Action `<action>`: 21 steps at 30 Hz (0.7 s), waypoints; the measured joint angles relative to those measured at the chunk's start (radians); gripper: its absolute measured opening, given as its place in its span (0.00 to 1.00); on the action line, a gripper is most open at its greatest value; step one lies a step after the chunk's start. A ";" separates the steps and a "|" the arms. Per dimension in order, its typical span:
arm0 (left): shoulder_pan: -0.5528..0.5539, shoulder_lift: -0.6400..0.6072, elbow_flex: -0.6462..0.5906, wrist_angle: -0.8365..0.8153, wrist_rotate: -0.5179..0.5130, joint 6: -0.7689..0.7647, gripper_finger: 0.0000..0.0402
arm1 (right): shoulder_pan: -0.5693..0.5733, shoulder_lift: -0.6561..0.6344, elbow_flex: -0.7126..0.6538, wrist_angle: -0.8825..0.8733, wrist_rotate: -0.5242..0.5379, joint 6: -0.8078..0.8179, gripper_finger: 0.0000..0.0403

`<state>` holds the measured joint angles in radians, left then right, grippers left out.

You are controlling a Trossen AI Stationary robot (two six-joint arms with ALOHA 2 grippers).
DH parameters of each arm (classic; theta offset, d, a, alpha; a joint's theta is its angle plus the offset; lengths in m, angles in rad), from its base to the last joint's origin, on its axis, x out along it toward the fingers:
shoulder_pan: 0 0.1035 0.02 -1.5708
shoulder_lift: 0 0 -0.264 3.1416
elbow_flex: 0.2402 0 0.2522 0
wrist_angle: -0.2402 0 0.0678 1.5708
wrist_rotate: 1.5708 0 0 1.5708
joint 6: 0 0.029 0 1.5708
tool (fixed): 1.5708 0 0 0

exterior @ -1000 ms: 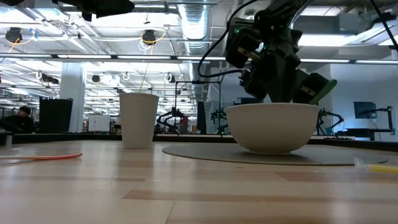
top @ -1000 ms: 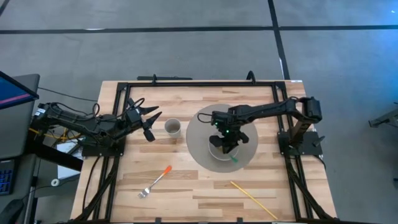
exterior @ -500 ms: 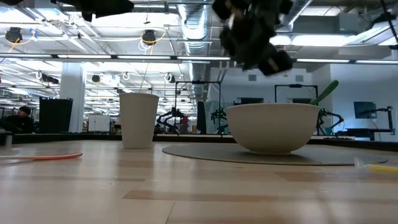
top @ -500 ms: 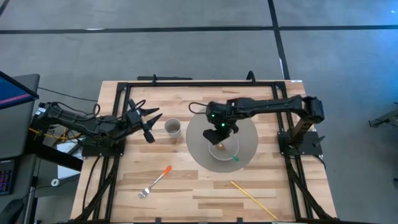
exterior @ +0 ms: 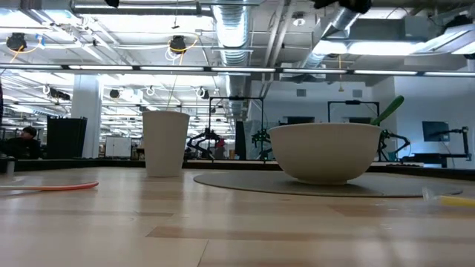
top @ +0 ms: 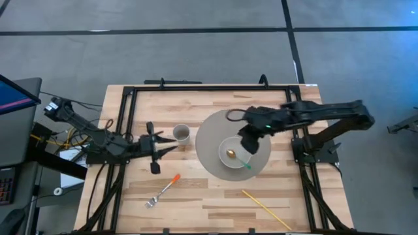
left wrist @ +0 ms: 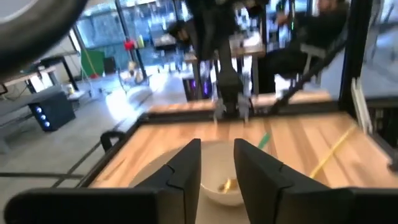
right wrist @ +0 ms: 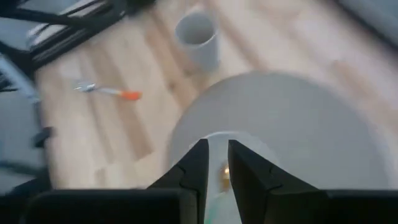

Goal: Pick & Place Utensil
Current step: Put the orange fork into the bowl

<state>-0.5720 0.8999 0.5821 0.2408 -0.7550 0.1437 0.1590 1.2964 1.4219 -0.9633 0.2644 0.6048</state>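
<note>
A white bowl (top: 225,147) stands on a round grey mat (top: 212,134). In it lies a spoon (top: 231,155) with a gold head; its green handle (top: 246,165) leans on the bowl's near-right rim and sticks up above it in the low view (exterior: 387,110). My right gripper (top: 247,145) hangs open above the bowl's right side, touching nothing; its wrist view looks down on the bowl (right wrist: 217,140). My left gripper (top: 164,149) is open near the table's left edge and points toward the bowl (left wrist: 217,186).
A white paper cup (top: 181,134) stands just left of the mat. A fork with an orange handle (top: 163,190) lies near the near-left corner, and a yellow stick (top: 266,210) lies near the near edge. A black frame (top: 209,87) rims the table.
My right gripper has risen from inside the bowl, swung first toward the far left and then back right, and left the spoon in the bowl with its handle on the rim. My left gripper has moved toward the near edge and turned to point at the bowl.
</note>
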 joint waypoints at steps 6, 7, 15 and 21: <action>0.021 0.132 0.134 -0.399 0.087 -0.366 0.22 | 0.047 -0.090 -0.115 0.033 0.122 -0.031 0.14; 0.030 0.144 0.139 -0.462 0.147 -0.458 0.22 | 0.050 -0.095 -0.135 0.038 0.122 -0.031 0.14; 0.045 0.232 0.084 -0.604 0.583 -0.968 0.32 | 0.050 -0.051 -0.234 0.101 0.127 -0.024 0.14; -0.055 0.342 0.039 -0.604 0.607 -1.232 0.45 | 0.051 -0.003 -0.239 0.154 0.128 -0.042 0.14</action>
<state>-0.6268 1.2416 0.6208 -0.3629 -0.1478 -1.0887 0.2105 1.2930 1.1827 -0.8090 0.3920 0.5623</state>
